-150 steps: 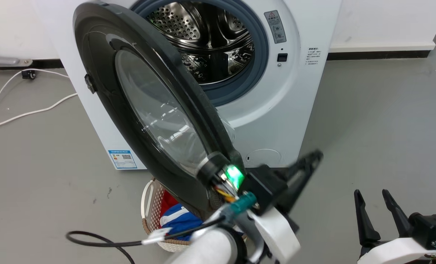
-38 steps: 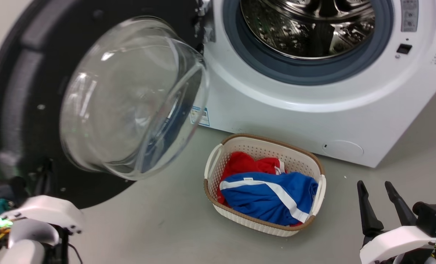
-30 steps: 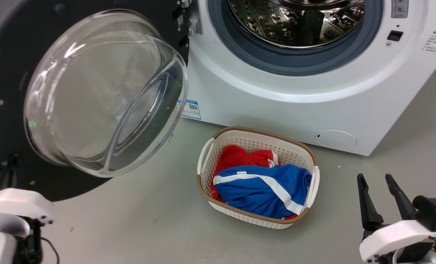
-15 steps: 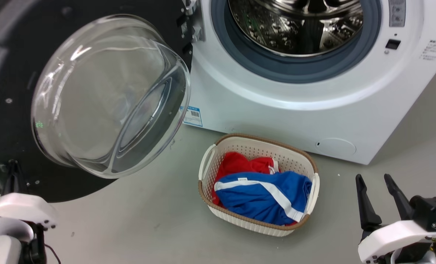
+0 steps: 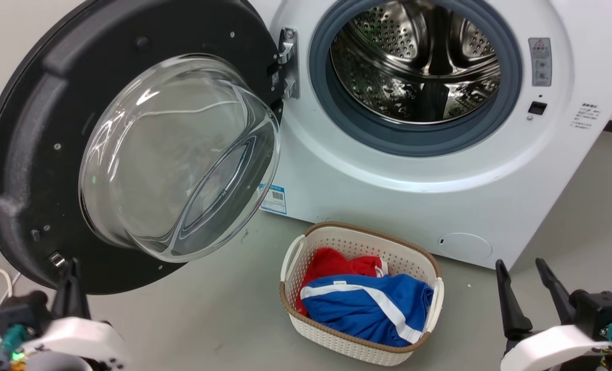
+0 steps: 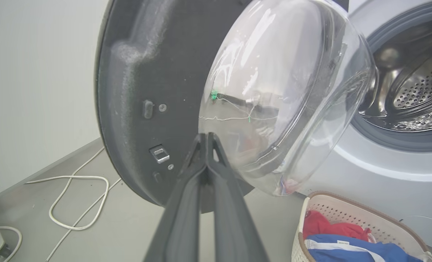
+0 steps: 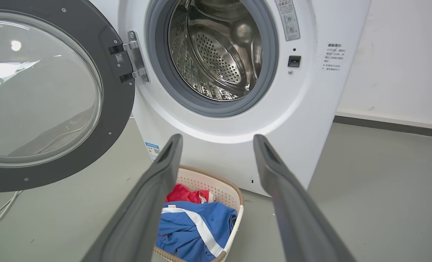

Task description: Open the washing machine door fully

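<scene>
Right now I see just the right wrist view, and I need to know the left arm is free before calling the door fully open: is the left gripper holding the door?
Observer: No. In the left wrist view the left gripper is shut, fingers pressed together on nothing.
Operator: Where does it point?
Observer: At the black inner face of the washing machine door, beside the small metal latch near the lower rim. Whether it touches, I cannot tell.
Operator: Room behind the door?
Observer: A pale wall stands behind it, with floor showing between.
</scene>
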Controlling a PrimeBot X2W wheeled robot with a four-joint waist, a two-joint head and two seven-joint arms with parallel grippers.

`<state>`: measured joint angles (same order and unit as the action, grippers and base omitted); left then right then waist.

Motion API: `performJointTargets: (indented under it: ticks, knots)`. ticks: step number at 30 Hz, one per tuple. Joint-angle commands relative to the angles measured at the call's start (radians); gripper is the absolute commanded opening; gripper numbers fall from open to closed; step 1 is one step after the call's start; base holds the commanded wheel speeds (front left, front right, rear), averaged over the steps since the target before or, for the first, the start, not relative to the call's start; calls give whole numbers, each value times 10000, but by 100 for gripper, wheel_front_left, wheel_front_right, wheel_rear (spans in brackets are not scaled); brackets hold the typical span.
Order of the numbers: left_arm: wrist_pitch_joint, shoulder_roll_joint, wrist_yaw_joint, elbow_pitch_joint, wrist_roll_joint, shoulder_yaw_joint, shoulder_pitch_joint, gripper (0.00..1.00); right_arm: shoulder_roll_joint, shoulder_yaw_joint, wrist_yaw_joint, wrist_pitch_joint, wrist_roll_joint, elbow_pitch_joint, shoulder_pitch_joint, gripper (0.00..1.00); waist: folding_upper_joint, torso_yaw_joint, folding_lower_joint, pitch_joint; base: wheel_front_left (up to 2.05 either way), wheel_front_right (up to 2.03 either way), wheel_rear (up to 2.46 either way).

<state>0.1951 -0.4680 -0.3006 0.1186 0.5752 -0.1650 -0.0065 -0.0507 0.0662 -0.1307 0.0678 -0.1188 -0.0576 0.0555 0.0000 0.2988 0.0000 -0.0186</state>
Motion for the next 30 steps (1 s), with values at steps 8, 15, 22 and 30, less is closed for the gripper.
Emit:
performJointTargets:
  ticks: [8, 15, 22, 30]
  knots:
    - [-390, 290, -117, -1559, -278, -824, 812, 0, 9, -13, 1, -90, 123, 189, 282, 100, 0, -453, 0, -362, 0, 0, 0]
    - [-484, 420, 164, -1660, -602, -1535, 482, 0, 9, -158, -1, -228, 199, 364, 222, 100, 0, -1297, 0, -474, 0, 0, 0]
    - [-378, 547, 250, -1254, -863, -1927, 204, 100, 9, -184, -1, -361, 274, 495, 254, 100, 0, -2194, 0, -518, 0, 0, 0]
    - [-204, 625, 167, -802, -1139, -2153, -42, 100, 10, -358, -1, -533, 507, 707, 194, 100, 0, -3000, 0, -460, 0, 0, 0]
